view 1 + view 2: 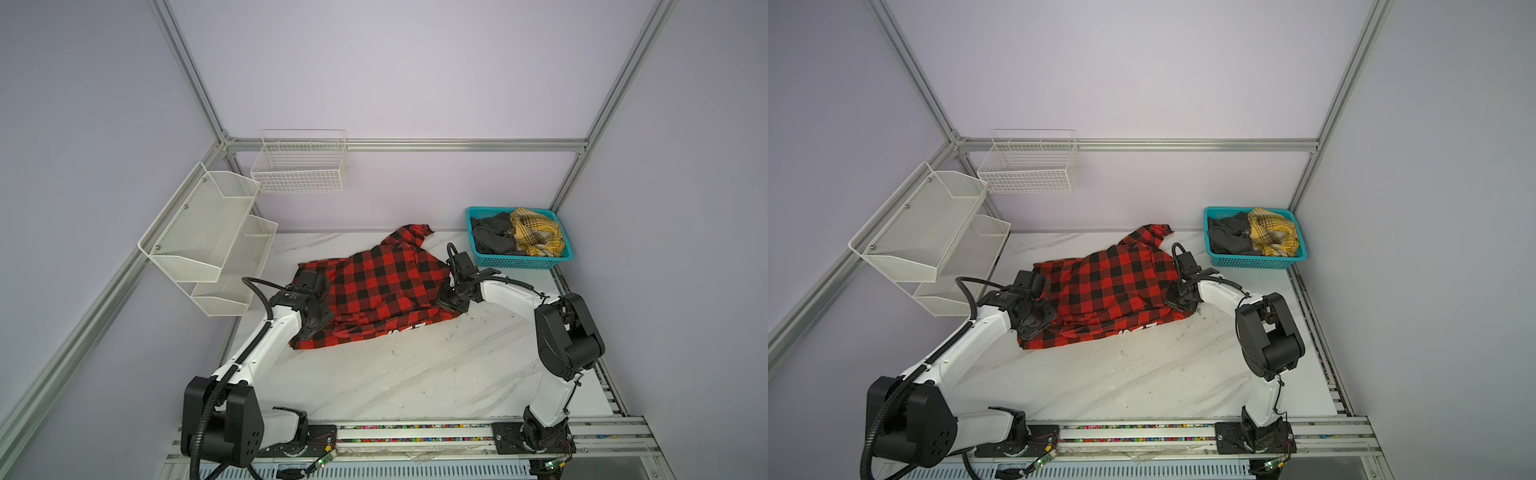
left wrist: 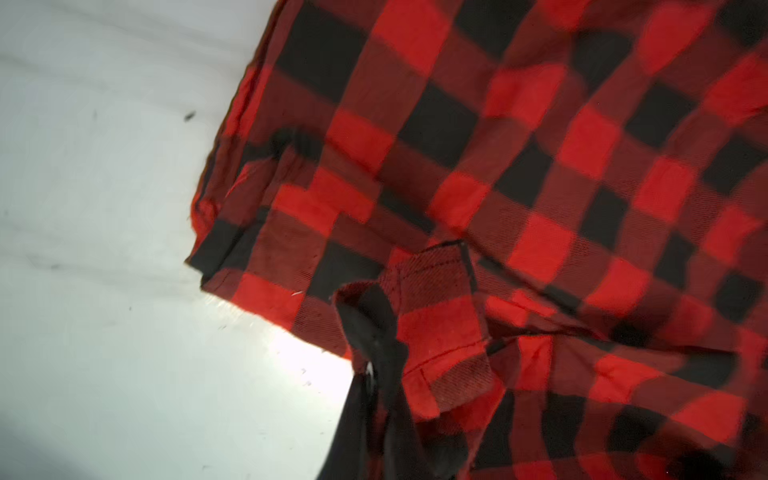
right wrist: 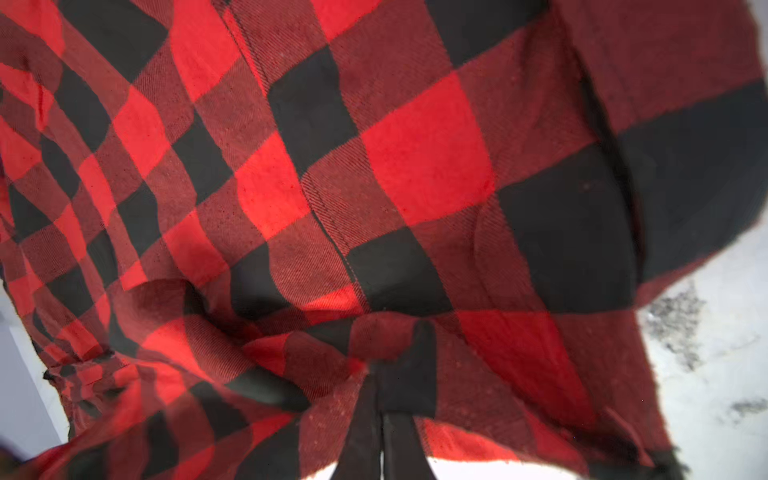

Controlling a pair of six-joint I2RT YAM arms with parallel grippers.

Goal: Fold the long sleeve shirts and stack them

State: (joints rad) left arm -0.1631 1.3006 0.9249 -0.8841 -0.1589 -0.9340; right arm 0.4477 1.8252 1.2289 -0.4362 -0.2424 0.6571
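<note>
One of the long sleeve shirts, a red-and-black check shirt [image 1: 382, 286] [image 1: 1113, 291], lies spread and rumpled on the white marble table in both top views. White letters [image 1: 409, 329] peek out at its near hem. My left gripper [image 1: 314, 323] [image 1: 1034, 326] is at the shirt's left edge. In the left wrist view that gripper [image 2: 371, 376] is shut on a fold of the check cloth [image 2: 519, 166]. My right gripper [image 1: 451, 301] [image 1: 1177, 301] is at the shirt's right edge. The right wrist view shows this gripper [image 3: 380, 409] shut on a bunched fold of the shirt [image 3: 415, 166].
A teal basket [image 1: 519, 262] [image 1: 1258, 262] at the back right holds a dark grey garment [image 1: 492, 237] and a yellow plaid one [image 1: 536, 235]. White mesh shelves [image 1: 199, 237] hang on the left wall and a wire basket [image 1: 299, 166] on the back wall. Bare table [image 1: 415, 374] lies in front.
</note>
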